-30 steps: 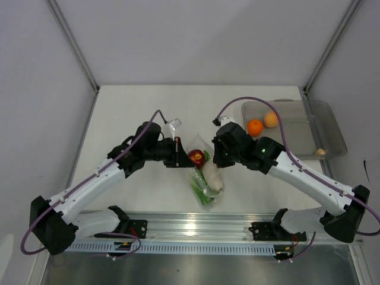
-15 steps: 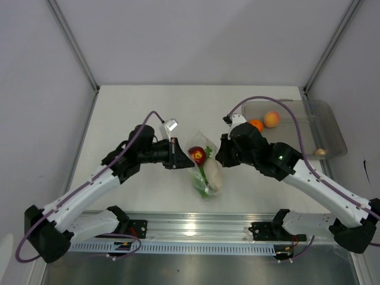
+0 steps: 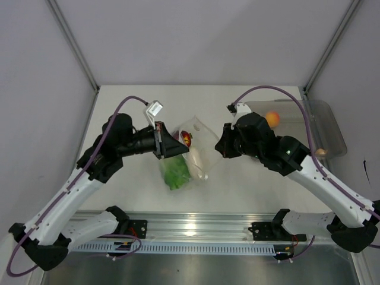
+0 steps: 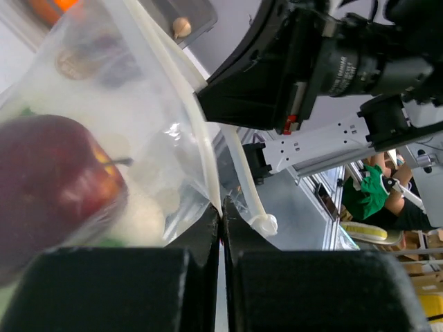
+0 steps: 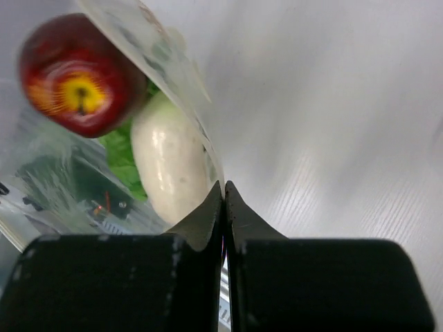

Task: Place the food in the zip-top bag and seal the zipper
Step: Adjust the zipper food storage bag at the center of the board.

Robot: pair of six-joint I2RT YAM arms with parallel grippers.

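Between the pads of the left gripper we see almost no gap: the jaws are pinched on a thin edge of the zip-top bag, just where the zipper comes down to the fingertips as a whitish ridge. The right gripper is likewise clamped on clear film at the opposite edge, so the bag hangs stretched between the 2 grippers over the middle of the table. We cannot tell whether its bottom touches the surface.

Clear, glossy and crinkled, the bag holds 3 pieces. The dark red fruit sits highest, close to the left gripper. The white radish lies below it, and the green cabbage fills the lower left corner.

Only the left wrist view shows the zipper; from above it is too fine to make out. That view also catches the small beige piece in the tray beyond the film. The right wrist view best shows the yellow patch around the fruit's stem end, with the radish and the green leaves pressed just under it. Only the top view shows the whole layout. The rigid tray stands at the far right, well apart from the bag and partly covered by the right arm, with the peach-coloured fruit in it.
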